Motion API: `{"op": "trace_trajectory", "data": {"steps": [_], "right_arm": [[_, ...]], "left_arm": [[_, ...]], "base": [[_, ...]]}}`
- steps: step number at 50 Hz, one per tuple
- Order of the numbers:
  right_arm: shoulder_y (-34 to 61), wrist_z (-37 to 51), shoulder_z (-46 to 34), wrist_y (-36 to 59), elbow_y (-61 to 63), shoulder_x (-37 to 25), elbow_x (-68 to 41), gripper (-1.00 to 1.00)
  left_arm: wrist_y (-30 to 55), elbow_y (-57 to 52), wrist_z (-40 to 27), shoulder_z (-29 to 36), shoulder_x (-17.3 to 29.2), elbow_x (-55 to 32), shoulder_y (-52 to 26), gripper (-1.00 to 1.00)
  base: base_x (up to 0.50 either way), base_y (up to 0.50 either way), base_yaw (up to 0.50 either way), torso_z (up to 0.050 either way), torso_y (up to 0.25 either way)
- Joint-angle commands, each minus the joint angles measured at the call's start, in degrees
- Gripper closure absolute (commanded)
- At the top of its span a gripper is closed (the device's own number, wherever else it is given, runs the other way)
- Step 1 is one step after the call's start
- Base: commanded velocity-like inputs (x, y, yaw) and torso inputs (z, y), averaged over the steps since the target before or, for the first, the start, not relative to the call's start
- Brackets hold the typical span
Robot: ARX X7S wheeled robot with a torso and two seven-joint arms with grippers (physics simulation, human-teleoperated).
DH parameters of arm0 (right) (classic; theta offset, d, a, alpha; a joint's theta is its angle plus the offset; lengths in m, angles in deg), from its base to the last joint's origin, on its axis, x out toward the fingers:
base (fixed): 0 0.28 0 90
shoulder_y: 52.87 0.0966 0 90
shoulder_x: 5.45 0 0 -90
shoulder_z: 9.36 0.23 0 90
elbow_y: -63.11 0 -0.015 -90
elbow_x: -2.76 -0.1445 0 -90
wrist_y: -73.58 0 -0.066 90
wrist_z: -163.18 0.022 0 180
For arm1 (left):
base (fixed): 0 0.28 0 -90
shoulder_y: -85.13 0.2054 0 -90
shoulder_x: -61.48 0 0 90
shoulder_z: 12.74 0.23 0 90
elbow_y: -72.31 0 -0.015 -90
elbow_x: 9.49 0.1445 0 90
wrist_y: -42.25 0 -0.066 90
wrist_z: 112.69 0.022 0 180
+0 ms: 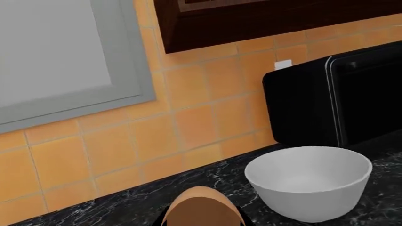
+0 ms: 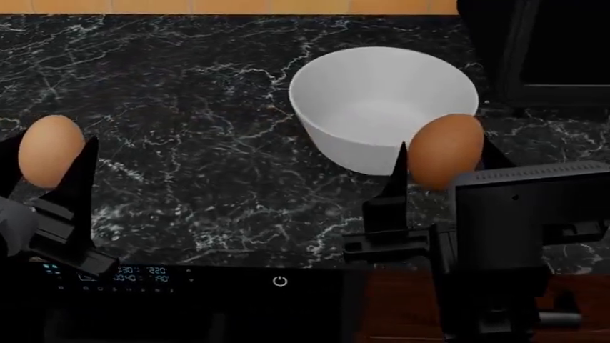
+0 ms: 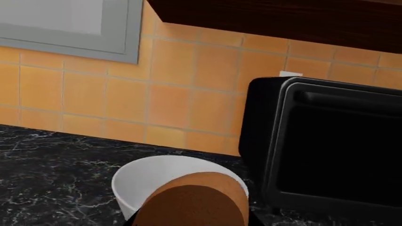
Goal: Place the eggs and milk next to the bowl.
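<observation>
Two eggs up off the worktop (image 2: 210, 143), one in each pincer. Pale tan egg (image 2: 50, 151) clamped in the left pincer (image 2: 48, 161), well out to the left of the bowl (image 2: 381, 107) in the head view, dark fingers (image 2: 78, 179) pressed against its sides. Same egg low in the left wrist view, bowl beyond it on the marble. Darker reddish brown egg (image 2: 445, 151) gripped by the right pincer (image 2: 443, 161), right at the bowl's near right rim as seen from the head, overlapping that rim in the picture; touching or apart, cannot tell. Likewise close against the bowl's near edge in the right wrist view, covering part of the rim.

Bowl plain white, deep, upright on the black veined worktop, nothing visible inside. No milk carton in any view.

Just beyond the bowl and to its right, black microwave (image 3: 326, 150) standing against the orange tiled wall (image 1: 201, 122). Above the bowl on that wall, dark wooden cabinet (image 1: 264, 19); off to the bowl's left, grey-framed window (image 1: 63, 56). Nearer than the bowl, along the worktop's front edge, black control strip with a power symbol (image 2: 279, 281).
</observation>
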Motion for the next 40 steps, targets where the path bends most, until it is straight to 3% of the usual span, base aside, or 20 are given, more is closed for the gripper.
{"op": "trace_trajectory", "data": {"steps": [1,17,31,40], "right_arm": [[-0.1,-0.7,-0.3,0.1,0.3,-0.1,1.1,1.00],[0.1,-0.6,-0.6,-0.6,-0.3,-0.1,1.2,1.00],[0.4,0.1,-1.0,-0.1,-0.6,0.0,1.1,1.00],[0.1,0.1,-1.0,-0.4,-0.7,-0.1,1.0,1.00]], "left_arm": [[0.0,-0.1,-0.9,-0.3,0.2,-1.1,0.1,1.00],[-0.6,0.5,-1.0,-0.1,0.4,-0.9,0.3,1.00],[-1.3,1.0,-1.0,0.0,0.6,-0.9,0.6,1.00],[-1.2,0.7,-1.2,-0.1,0.7,-1.1,0.7,1.00]], "base": [[-0.02,-0.50,0.00,0.000,0.000],[-0.02,-0.50,0.00,0.000,0.000],[0.00,-0.01,0.00,0.000,0.000],[0.35,0.00,0.00,0.000,0.000]]}}
